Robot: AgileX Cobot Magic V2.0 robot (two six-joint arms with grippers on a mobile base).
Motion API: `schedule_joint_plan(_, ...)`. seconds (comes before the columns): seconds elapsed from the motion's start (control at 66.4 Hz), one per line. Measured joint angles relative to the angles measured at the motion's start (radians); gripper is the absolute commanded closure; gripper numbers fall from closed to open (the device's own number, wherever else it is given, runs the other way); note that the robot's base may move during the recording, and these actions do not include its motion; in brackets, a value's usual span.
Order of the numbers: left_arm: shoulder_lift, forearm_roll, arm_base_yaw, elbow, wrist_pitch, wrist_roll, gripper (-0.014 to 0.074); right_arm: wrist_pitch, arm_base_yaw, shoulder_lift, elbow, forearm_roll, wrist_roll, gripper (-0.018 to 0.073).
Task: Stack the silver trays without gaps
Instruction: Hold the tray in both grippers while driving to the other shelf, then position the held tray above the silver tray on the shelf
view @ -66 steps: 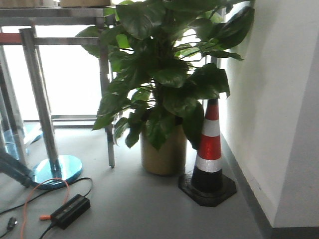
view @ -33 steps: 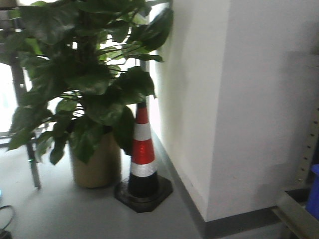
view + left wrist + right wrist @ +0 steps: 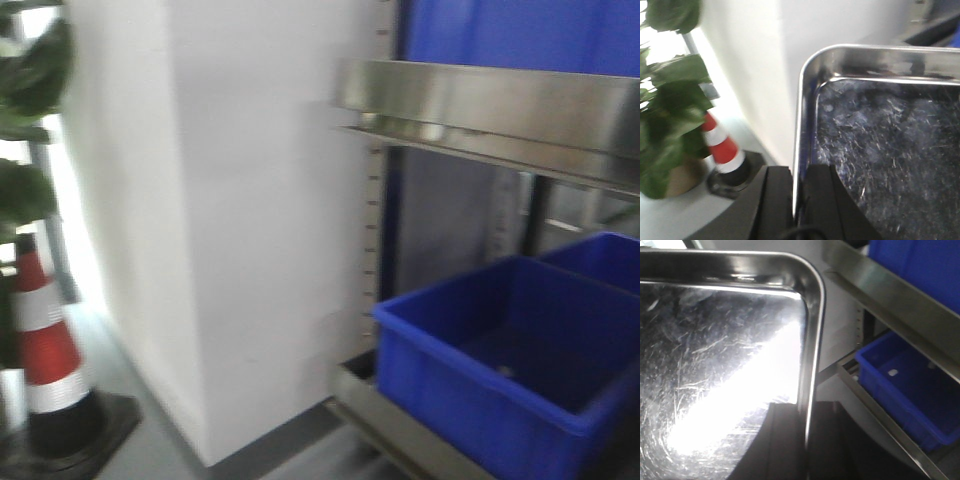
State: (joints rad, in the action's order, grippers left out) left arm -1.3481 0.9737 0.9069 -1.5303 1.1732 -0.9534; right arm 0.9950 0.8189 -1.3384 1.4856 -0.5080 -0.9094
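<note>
Silver tray (image 3: 880,150) is off any worktop and up in the air, carried between the two arms. The left tool (image 3: 797,175) has its black fingers pinched together on the rolled rim of the tray's left side. From that tool the tray spreads toward 3 o'clock, and the gripped rim runs toward 12 before turning at a rounded corner near 11. Seen from the other wrist, the silver tray (image 3: 715,365) lies toward 9 o'clock of the right tool (image 3: 807,410), which is likewise clamped on the right-hand rim, with a rounded corner up near 12. I take these for opposite sides of one tray held roughly level, scratched inside facing up. With only corners in sight I cannot tell which way its long axis runs, or whether more trays sit beneath it. Both tools touch it, so neither is nearer. The right arm does stand closer to the steel shelf rail (image 3: 500,100) and the blue bins (image 3: 510,350), out at 1 to 3 o'clock. A traffic cone (image 3: 40,340) and a plant (image 3: 665,125) sit off at 9 o'clock by the white wall (image 3: 200,200). No tray to stack onto is visible, so the next move probably depends on finding one near that shelving.
</note>
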Motion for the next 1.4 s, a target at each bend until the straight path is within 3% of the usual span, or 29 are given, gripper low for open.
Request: schedule_joint_plan(1.401,-0.002,0.0,0.0,0.0,-0.006,0.0,0.0614,0.012,0.0,0.0,0.0,0.0,0.0,0.0574)
